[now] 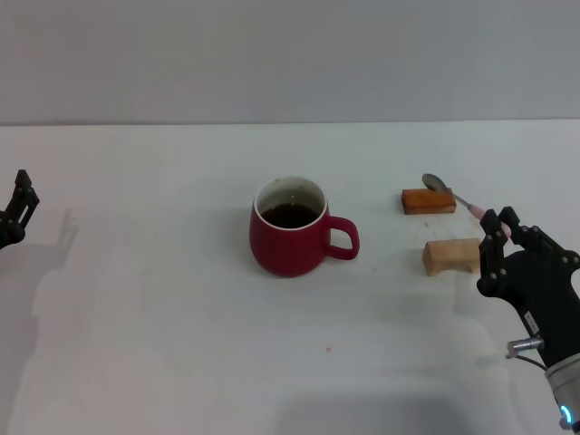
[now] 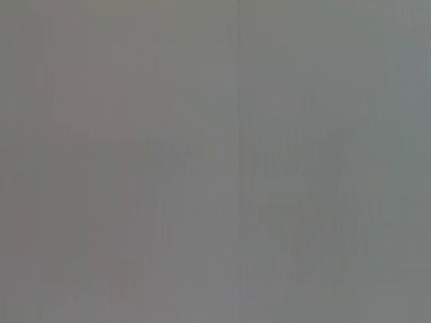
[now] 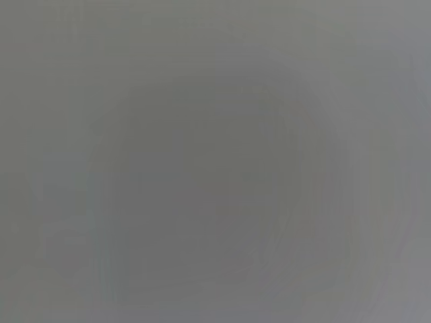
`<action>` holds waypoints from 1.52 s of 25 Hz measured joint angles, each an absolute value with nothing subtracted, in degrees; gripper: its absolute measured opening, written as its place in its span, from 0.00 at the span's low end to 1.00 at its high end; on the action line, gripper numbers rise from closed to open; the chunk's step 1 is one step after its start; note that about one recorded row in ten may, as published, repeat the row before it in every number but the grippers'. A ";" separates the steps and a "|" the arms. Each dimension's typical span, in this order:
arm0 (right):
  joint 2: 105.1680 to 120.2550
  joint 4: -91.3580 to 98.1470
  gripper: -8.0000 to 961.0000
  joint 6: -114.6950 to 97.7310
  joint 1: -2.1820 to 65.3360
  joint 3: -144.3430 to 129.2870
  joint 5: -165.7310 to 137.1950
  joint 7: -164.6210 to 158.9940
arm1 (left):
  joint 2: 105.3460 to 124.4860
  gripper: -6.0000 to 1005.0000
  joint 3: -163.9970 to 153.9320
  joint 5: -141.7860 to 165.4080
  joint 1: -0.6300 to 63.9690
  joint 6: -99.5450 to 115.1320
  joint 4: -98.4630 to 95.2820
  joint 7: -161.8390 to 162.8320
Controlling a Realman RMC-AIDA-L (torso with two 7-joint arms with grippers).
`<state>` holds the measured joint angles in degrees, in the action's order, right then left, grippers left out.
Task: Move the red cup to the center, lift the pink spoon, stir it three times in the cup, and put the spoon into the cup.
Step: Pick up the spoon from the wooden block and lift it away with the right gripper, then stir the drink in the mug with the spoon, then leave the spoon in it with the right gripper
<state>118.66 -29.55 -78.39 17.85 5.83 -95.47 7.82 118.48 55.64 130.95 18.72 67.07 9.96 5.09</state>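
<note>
With the squat dark-red ceramic mug [image 1: 288, 228] mid-frame, the right gripper [image 1: 504, 237], fingers nearly shut, grips the slim pink-handled spoon [image 1: 456, 198] centre-right; left gripper [image 1: 18, 207] idles far left, grip state unclear.

The right pincer [image 1: 504, 228] hangs over the table's [image 1: 163, 344] right side, at the handle end of the spoon [image 1: 450, 196]. The spoon slants away from it, up and to the left, its bowl in the air near the farther block [image 1: 428, 200]. The nearer block [image 1: 450, 256] lies just left of the pincer. The cup [image 1: 288, 227] stands well to the left of both blocks, handle turned toward them. The left pincer [image 1: 16, 213] sits far beyond the cup at the table's left edge.
</note>
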 joint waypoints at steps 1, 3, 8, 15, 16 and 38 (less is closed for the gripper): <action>118.61 -29.79 0.15 -78.74 17.84 5.82 -95.51 7.83 | 118.48 0.84 55.64 130.95 18.72 67.07 9.95 5.10; 118.58 -30.04 0.15 -79.30 17.89 5.64 -95.59 7.83 | 118.48 0.84 55.64 130.95 18.71 67.05 9.97 5.09; 118.49 -30.94 0.15 -81.53 17.87 5.87 -97.75 7.82 | 118.48 0.84 55.64 130.95 18.65 67.05 9.92 5.10; 117.73 -33.36 0.15 -85.60 17.57 5.63 -100.41 7.82 | 118.48 0.84 55.64 130.95 18.51 67.06 9.84 5.09; 117.73 -33.36 0.15 -85.60 17.57 5.63 -100.41 7.82 | 118.48 0.84 55.64 130.95 18.51 67.06 9.84 5.09; 102.73 -71.32 0.15 -61.32 15.37 17.80 -101.42 27.35 | 118.57 0.84 54.85 130.96 18.19 67.06 10.21 5.09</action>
<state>102.73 -71.32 -61.32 15.37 17.80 -101.42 27.35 118.57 54.85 130.96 18.19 67.06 10.21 5.09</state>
